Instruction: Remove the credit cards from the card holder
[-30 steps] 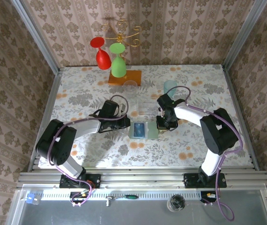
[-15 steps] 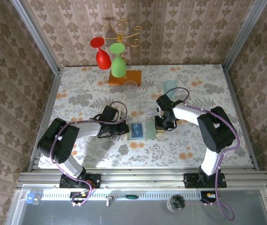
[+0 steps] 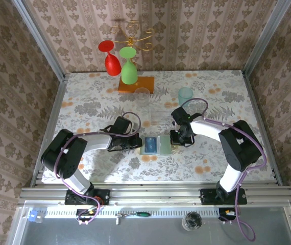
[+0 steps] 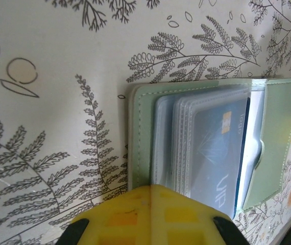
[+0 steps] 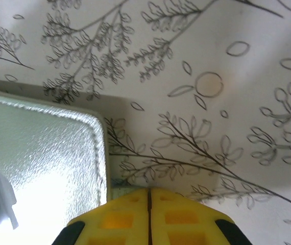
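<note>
The floral table [image 3: 84,102] lies bare towards its near edge. Both arms bend low and inward, the left arm [image 3: 92,140] and right arm [image 3: 212,127] meeting at the card holder [image 3: 155,145], which lies open and flat at mid-table. The left gripper [image 4: 150,196] is closed on nothing, its tip at the holder's outer edge. The right gripper [image 5: 149,196] is closed on the opposite panel's border. The left wrist view reveals clear sleeves [image 4: 186,138] over a blue card [image 4: 217,153] inside.

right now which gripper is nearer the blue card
Left. The left gripper is at the edge of the card holder panel showing the blue card; the right gripper is at the other panel's outer edge.
</note>
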Tool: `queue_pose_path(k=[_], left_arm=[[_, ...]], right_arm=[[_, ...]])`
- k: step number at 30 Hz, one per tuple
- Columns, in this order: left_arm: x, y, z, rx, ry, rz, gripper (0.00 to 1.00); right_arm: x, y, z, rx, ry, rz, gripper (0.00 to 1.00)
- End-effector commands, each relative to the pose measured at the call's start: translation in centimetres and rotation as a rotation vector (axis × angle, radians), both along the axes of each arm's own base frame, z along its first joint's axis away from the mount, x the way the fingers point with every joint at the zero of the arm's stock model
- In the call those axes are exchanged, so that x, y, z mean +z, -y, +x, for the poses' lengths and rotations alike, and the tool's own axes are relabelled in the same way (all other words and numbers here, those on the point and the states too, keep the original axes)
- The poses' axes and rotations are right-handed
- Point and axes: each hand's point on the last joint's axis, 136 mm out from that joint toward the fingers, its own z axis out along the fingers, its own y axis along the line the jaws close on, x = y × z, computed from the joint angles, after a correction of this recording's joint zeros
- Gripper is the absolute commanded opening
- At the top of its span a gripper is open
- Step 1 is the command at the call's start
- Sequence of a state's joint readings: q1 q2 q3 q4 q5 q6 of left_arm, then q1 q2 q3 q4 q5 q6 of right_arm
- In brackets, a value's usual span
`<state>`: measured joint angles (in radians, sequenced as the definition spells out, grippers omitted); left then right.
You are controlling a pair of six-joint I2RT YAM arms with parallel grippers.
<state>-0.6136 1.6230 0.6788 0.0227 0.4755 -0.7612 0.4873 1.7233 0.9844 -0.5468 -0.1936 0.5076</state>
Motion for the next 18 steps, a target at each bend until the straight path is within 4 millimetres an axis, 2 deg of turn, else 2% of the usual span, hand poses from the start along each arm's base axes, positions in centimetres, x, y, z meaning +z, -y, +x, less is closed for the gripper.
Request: queue_pose_path(k=[1, 7, 16, 18], left_arm=[[-2.3, -1.4, -2.5, -0.003, -0.122, 0.095, 0.0], [-3.0, -1.3, -2.8, -0.012, -0.154, 0.105, 0.0], [-3.6, -1.9, -3.9, -0.024, -0.197, 0.14, 0.0], [-3.7, -2.1, -4.1, -0.027, -0.204, 0.146, 0.0]], right_arm=[[0.0, 2.2, -1.0, -0.012, -0.006, -0.11, 0.0], [-0.2, 3.2, -0.8, -0.002, 0.006, -0.164, 0.0], [-0.3, 3.4, -0.8, 0.0, 0.011, -0.175, 0.0], [-0.3, 3.6, -0.9, -0.002, 0.012, -0.19, 0.04]])
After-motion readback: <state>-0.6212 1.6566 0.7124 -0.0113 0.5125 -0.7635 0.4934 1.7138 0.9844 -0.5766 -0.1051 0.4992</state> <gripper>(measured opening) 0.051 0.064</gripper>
